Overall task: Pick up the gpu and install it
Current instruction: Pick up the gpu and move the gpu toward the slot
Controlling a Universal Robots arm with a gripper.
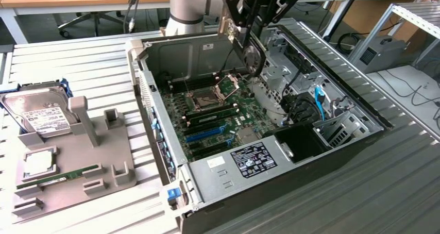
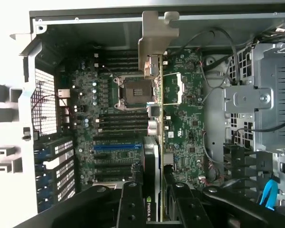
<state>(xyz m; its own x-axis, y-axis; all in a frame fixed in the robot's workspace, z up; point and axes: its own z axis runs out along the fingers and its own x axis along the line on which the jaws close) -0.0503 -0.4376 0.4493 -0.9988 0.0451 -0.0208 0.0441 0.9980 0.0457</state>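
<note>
Wrist view, gripper (image 2: 154,187) clamped on gpu (image 2: 153,118) above motherboard (image 2: 185,123), exterior view, hard drive (image 1: 38,110) aside

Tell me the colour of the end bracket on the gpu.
Silver: the end bracket of the gpu shows best in the wrist view.

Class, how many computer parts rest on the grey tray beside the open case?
3: a hard drive at the far end, a silver square chip in the middle, a green RAM stick at the near end. None seems hidden.

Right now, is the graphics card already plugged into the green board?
No, the jaws hold the graphics card in the air above the board.
</note>
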